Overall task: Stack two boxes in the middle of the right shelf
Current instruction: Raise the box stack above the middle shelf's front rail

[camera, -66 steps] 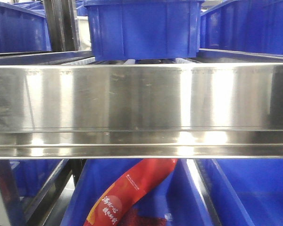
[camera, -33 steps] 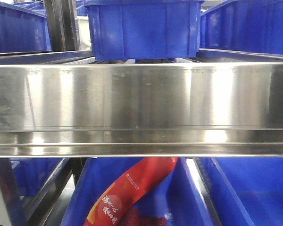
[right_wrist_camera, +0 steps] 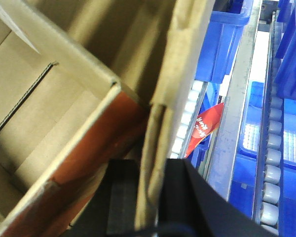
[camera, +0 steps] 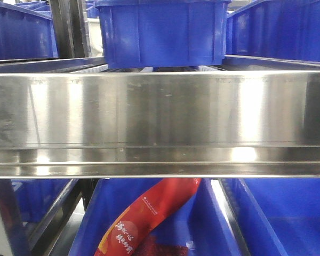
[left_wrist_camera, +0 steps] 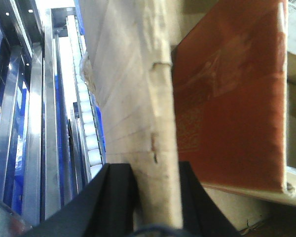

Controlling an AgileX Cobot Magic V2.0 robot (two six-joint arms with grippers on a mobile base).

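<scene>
The left tool (left_wrist_camera: 155, 197) is clamped on a wall of the cardboard box (left_wrist_camera: 133, 98). The right tool (right_wrist_camera: 148, 197) also grips this box's wall (right_wrist_camera: 163, 123), near the steel shelf (camera: 160, 109).

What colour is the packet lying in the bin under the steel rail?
Red packet with white lettering, clearest in the front-facing view.

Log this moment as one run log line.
left gripper: shut on cardboard box wall | right gripper: shut on cardboard box wall | front view: steel shelf rail, blue bins, no box visible
</scene>
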